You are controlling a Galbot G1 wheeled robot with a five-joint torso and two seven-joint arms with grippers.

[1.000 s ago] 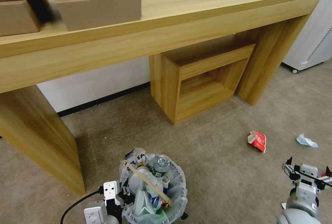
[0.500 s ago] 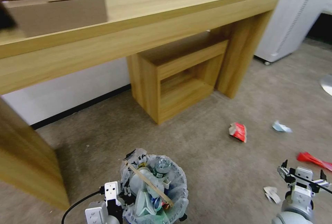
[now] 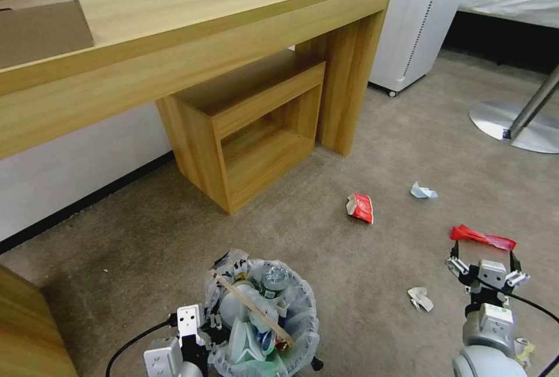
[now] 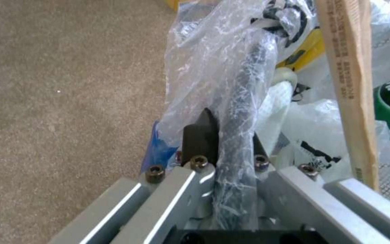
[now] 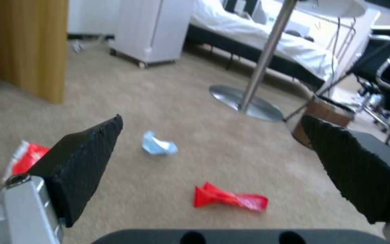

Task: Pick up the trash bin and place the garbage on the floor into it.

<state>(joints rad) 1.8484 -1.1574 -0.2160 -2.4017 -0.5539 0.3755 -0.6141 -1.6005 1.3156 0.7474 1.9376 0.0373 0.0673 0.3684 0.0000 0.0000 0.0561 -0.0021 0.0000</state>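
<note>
Head view: left end effector (image 3: pixel 205 330) grips the bin (image 3: pixel 300 330) rim; right end effector (image 3: pixel 484 263), open, hangs just in front of a red wrapper (image 3: pixel 482 238).

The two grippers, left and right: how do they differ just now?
The left gripper is shut on the rim of the trash bin, pinching its plastic liner, while the right gripper holds nothing. The left one's fingers are close together; the right one's fingers are spread wide open. The left sits at the bin's side, the right hangs above bare floor near a flat red wrapper. Both have dark fingers on silver mounts.
</note>
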